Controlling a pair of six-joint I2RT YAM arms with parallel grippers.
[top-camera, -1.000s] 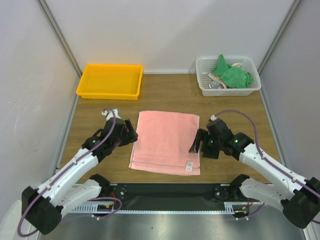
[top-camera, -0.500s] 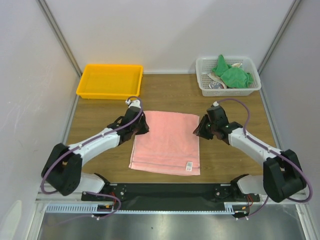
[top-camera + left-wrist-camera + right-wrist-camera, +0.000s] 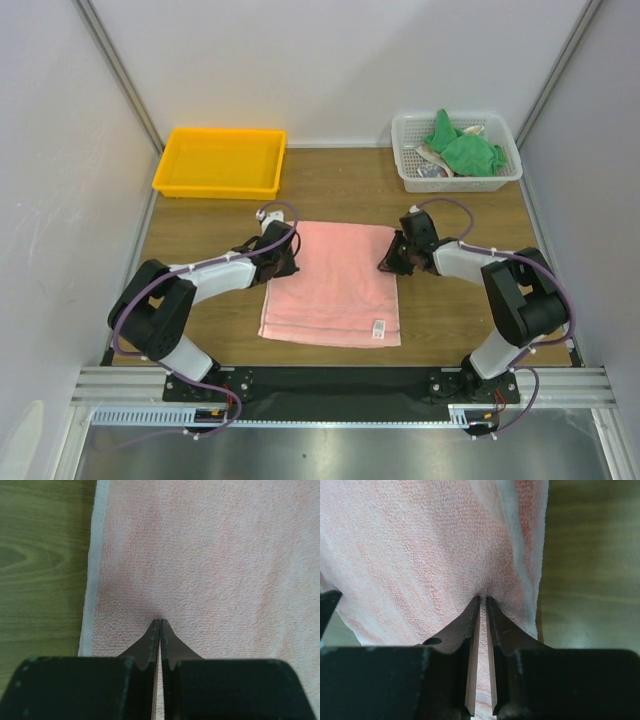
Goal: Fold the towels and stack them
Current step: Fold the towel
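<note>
A salmon-pink towel (image 3: 330,290) lies flat and spread in the middle of the table. My left gripper (image 3: 284,264) sits low on its left side near the far corner. In the left wrist view its jaws (image 3: 160,622) are shut, tips pinched into the pink towel (image 3: 210,555) a little inside the pale hem. My right gripper (image 3: 391,263) sits on the towel's right side. In the right wrist view it (image 3: 481,598) is shut on a puckered ridge of the pink towel (image 3: 420,545), with cloth showing between the fingers. Green towels (image 3: 465,150) lie bunched in the basket.
A white lattice basket (image 3: 460,184) stands at the back right, holding the green towels and some other items. A yellow tray (image 3: 215,190) stands at the back left. Bare wood lies on both sides of the pink towel. Grey walls close in the table.
The left gripper moved inward onto the cloth, and the right one moved from the towel's near half up to its far half. Both went from open to shut on it.
</note>
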